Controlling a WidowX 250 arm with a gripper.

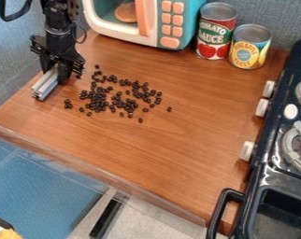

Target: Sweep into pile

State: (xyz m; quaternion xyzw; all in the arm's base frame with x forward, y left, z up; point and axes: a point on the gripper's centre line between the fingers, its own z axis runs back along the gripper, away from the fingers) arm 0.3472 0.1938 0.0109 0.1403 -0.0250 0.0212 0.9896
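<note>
Toy microwave (167, 28) w/ tomato (216, 31) & pineapple cans (250, 46) near, toy stove (267, 172) at R edge

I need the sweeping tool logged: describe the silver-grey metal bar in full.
The silver-grey bar is straight and narrow, looks like metal, and has lengthwise grooves and a blunt near end. The black two-finger hand grips it, with that end pointing toward the lower left. It sits left of the scattered dark brown beans. Whether it touches the brown wood-grain table is unclear.

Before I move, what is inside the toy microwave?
Inside the toy microwave is a round, brownish-orange item. The orange handle hides its right edge, and the picture's top cuts off the upper interior.
</note>
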